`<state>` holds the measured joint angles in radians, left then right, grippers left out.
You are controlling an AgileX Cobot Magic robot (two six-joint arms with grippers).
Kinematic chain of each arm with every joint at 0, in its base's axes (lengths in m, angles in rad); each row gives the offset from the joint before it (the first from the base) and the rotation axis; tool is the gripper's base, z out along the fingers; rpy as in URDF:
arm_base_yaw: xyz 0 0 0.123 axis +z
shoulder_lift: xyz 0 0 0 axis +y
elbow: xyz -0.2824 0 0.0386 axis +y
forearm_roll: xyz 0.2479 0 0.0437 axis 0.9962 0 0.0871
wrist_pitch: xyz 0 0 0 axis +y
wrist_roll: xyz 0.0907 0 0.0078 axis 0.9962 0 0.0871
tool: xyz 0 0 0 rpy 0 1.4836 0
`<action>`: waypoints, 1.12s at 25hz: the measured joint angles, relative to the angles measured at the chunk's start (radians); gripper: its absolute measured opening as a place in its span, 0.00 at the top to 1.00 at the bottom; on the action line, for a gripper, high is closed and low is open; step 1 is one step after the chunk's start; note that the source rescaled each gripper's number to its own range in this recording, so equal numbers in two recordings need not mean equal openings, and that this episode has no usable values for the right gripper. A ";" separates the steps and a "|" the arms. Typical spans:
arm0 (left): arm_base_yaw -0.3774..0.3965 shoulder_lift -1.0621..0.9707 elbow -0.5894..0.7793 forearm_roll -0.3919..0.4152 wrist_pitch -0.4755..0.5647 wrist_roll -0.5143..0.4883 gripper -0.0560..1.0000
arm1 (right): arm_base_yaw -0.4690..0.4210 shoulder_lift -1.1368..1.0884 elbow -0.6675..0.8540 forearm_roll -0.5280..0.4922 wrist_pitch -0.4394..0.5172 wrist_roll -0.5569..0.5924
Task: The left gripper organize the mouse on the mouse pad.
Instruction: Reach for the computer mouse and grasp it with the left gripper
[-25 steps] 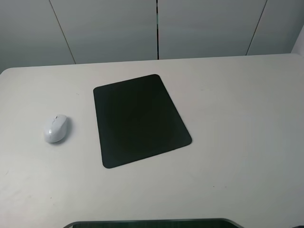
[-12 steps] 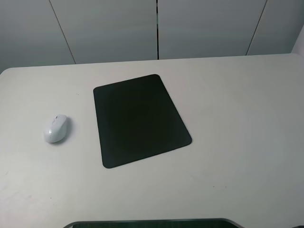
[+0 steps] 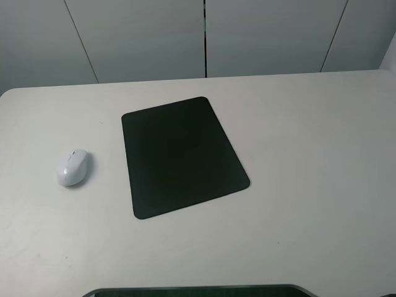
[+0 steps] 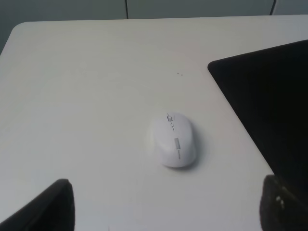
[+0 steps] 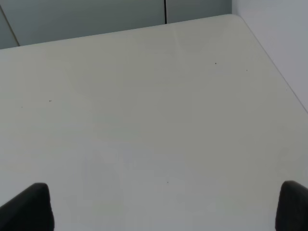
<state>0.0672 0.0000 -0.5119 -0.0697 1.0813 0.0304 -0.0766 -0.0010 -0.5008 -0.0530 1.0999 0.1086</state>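
Note:
The white mouse [image 3: 73, 167] lies on the pale table, left of the black mouse pad [image 3: 182, 154] and apart from it by a short gap. In the left wrist view the mouse [image 4: 173, 140] sits just ahead of my left gripper [image 4: 163, 211], with the pad's corner [image 4: 269, 101] beside it. The two black fingertips [image 4: 45, 207] stand wide apart, open and holding nothing. My right gripper [image 5: 159, 209] is open too, over bare table. Neither arm shows in the exterior high view.
The table's [image 3: 309, 124] far edge runs along grey wall panels [image 3: 142, 37]. Its rounded far-left corner [image 4: 19, 26] lies beyond the mouse. A dark curved edge [image 3: 198, 289] shows at the table's near side.

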 joint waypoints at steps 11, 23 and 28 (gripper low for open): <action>0.000 0.001 0.000 0.000 0.000 0.000 0.03 | 0.000 0.000 0.000 0.000 0.000 0.000; 0.000 0.258 -0.134 0.000 0.021 0.000 0.03 | 0.000 0.000 0.000 0.000 0.000 0.000; 0.000 0.439 -0.215 0.000 0.025 0.000 0.03 | 0.000 0.000 0.000 0.000 0.000 0.000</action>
<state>0.0672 0.4386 -0.7264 -0.0699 1.1061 0.0304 -0.0766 -0.0010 -0.5008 -0.0530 1.0999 0.1086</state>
